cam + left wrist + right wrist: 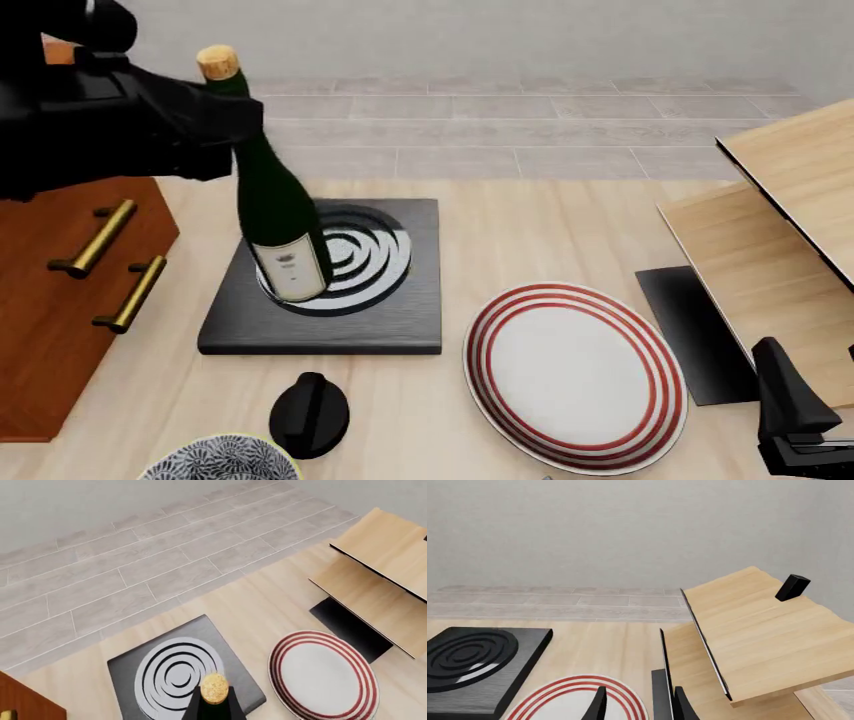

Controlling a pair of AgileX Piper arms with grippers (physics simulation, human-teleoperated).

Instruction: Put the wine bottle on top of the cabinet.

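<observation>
The left hand (220, 125) pinches the wine bottle (278, 225) at its neck, near-upright. The cabinet (67, 290) lies just beside, leftward; its top is hidden.

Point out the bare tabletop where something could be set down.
Bare wood lies between the black hob and the pale boards, beyond the striped plate. It is crowded near the front: black knob, patterned bowl and cabinet sit close.
</observation>
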